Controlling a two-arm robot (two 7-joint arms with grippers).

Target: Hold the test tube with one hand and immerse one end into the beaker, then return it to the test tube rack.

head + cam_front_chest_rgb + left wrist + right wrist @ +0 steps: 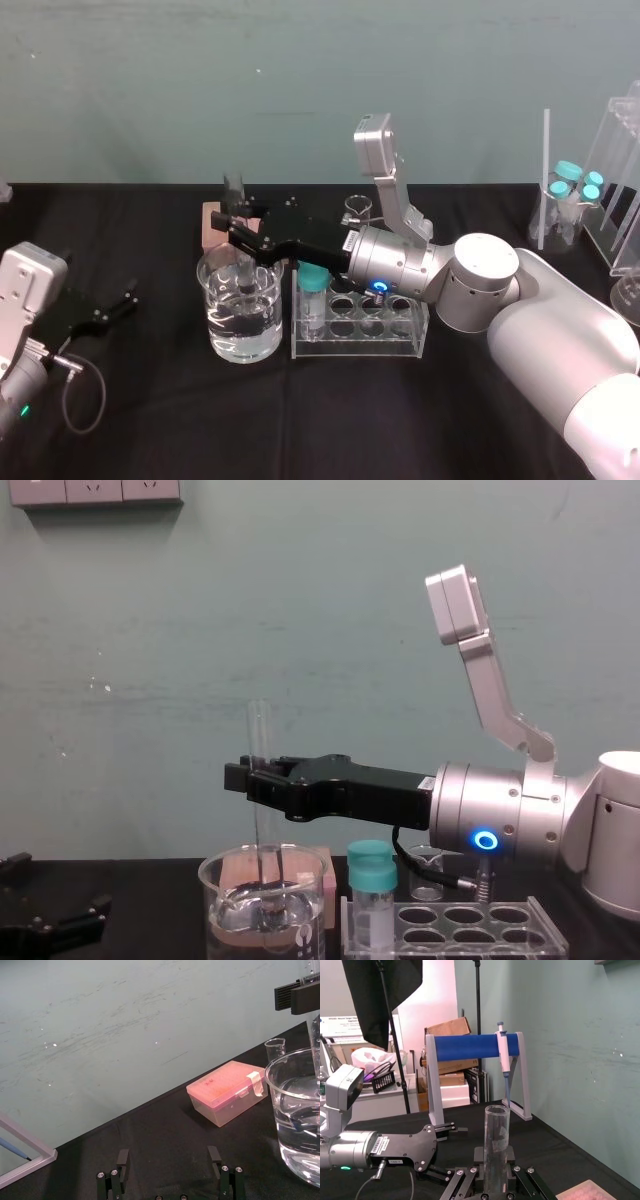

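While the test tube (260, 730) stands upright, lower end under water in the beaker (262, 335), the jaws of the right gripper (240, 235) pinch it mid-length: this looks like the immersion step. Next, a straight lift, then a short carry to the test tube rack (360, 345) just beside. The left gripper (118, 308) idles nearby, jaws spread.

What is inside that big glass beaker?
The beaker holds clear liquid and the lower end of the test tube, held upright by the right claw. Whether its tip touches bottom is blurred. The left claw rests open nearby.
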